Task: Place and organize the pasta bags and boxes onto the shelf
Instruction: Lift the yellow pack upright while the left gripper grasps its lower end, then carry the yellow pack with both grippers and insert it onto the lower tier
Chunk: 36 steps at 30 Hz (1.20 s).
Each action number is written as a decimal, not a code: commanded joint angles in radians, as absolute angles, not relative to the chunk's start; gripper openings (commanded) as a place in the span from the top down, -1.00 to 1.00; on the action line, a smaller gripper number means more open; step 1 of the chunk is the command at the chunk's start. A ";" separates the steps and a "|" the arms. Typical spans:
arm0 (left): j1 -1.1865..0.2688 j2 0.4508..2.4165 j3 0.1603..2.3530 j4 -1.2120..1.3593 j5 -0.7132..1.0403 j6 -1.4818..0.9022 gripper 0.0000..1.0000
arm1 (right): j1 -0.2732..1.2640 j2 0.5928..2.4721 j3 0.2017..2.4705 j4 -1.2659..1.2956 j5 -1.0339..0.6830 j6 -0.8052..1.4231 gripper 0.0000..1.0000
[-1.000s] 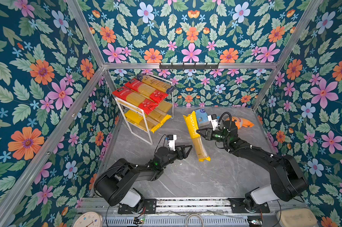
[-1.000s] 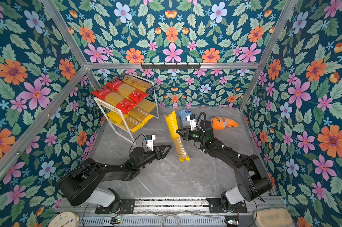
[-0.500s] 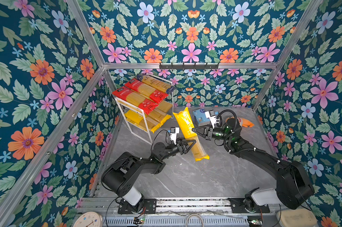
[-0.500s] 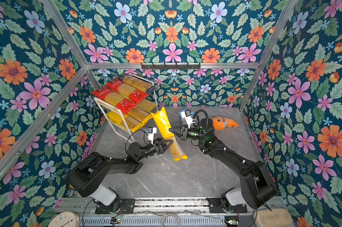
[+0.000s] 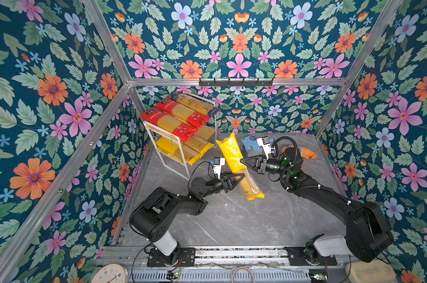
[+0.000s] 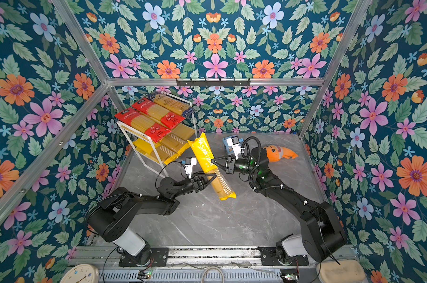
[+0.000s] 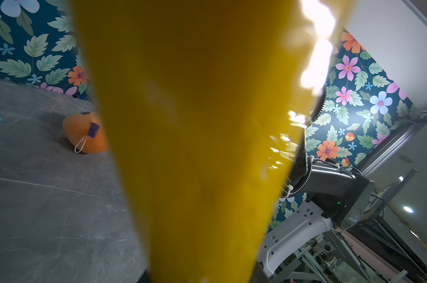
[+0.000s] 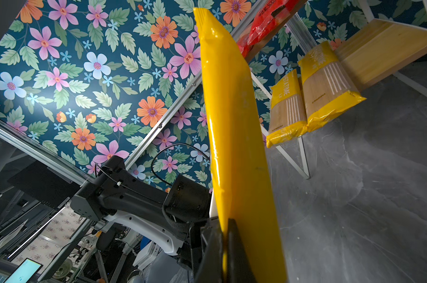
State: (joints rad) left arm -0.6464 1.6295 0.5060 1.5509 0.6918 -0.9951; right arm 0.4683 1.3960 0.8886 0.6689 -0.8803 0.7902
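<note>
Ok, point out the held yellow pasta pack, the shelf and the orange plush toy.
yellow pack [image 5: 232, 156]: a top view, on its printed yellow upper half.
shelf [image 8: 384, 46]: right wrist view, on the bare part of a wooden board.
orange plush toy [image 6: 278, 153]: a top view, on the middle of its body.

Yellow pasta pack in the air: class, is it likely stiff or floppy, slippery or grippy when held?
Probably stiff: the yellow pasta pack runs straight, with no sag beyond the right tool pinching its edge. Possibly slippery: its film looks glossy in the right wrist view.
</note>
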 commanded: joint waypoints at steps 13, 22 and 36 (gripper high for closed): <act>-0.630 1.635 0.488 1.552 0.476 -1.054 0.52 | 0.384 1.331 0.758 0.614 -0.729 0.770 -0.06; -0.627 1.626 0.490 1.495 0.195 -1.122 0.52 | 0.400 1.248 0.576 0.538 -0.468 0.755 -0.30; -0.640 1.589 0.523 1.437 0.131 -1.176 0.51 | 0.508 1.427 0.595 0.811 -0.387 0.890 -0.35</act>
